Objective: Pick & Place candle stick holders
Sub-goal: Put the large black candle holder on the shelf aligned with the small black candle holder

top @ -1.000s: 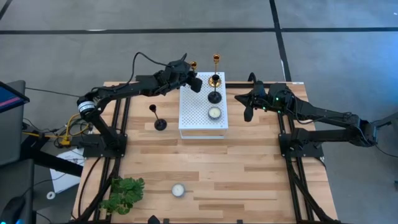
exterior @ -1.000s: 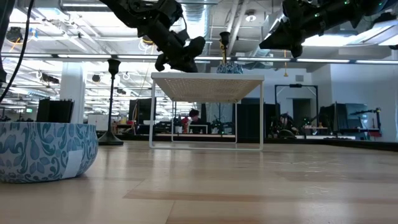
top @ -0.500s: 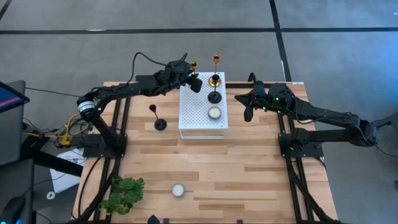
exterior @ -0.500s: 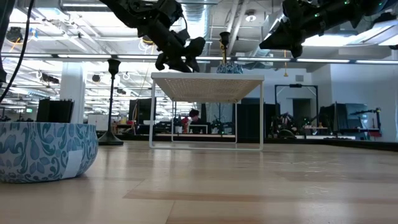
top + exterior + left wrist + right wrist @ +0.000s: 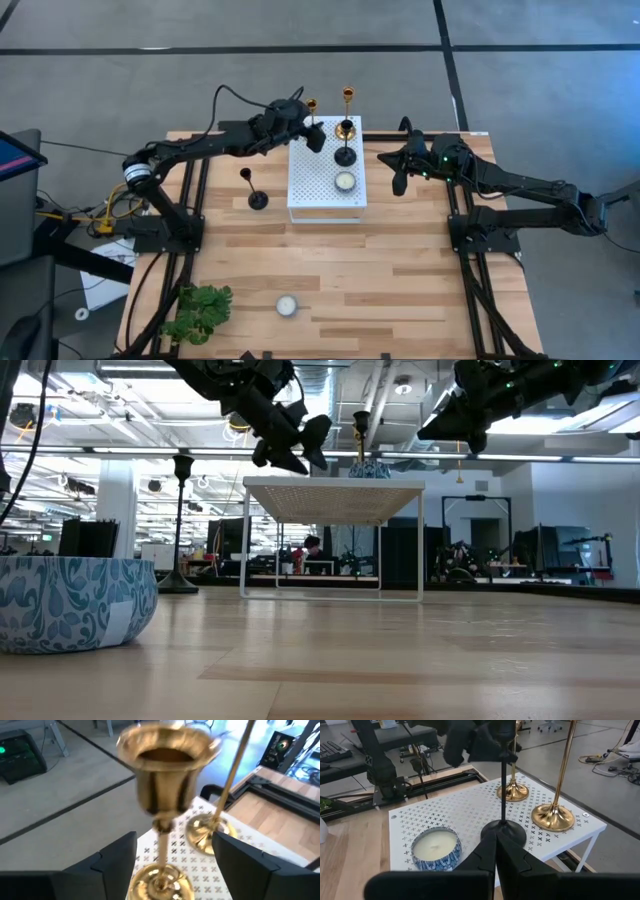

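Three holders stand on the white stand (image 5: 326,185) — one black holder (image 5: 256,192) waits on the tabletop; left gripper (image 5: 312,128) open, right gripper (image 5: 399,175) shut.

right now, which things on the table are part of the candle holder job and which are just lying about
Job: gold holder inside the open left claw, second gold holder and black holder on the white stand, other black holder on the table. Right claw waits beside the stand.

Lying about: stand candle, table candle, plant.
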Available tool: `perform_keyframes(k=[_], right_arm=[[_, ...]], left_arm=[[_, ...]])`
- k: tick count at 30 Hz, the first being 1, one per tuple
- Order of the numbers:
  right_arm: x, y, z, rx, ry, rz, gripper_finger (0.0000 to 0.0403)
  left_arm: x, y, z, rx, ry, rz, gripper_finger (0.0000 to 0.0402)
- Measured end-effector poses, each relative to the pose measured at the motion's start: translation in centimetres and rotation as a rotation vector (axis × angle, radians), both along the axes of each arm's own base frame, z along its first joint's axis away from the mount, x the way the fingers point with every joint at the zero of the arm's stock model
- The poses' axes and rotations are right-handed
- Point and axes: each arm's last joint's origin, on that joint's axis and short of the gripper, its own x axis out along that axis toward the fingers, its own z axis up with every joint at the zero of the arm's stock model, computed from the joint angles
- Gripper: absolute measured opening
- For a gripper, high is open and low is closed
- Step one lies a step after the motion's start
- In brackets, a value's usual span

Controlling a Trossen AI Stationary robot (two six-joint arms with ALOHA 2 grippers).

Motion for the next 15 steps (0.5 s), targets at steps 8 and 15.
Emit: perform_keyframes(k=[8, 15], right_arm=[[0.0, 0.0, 0.0, 0.000, 0.000, 0.000, 0.0000], [0.0, 0.0, 0.0, 0.000, 0.000, 0.000, 0.0000]], left_arm=[[-1.8, -1.7, 2.8, 0.042, -0.075, -0.027, 0.0267], [-4.1, -4.1, 5.4, 0.071, -0.143, -0.068, 0.0267]])
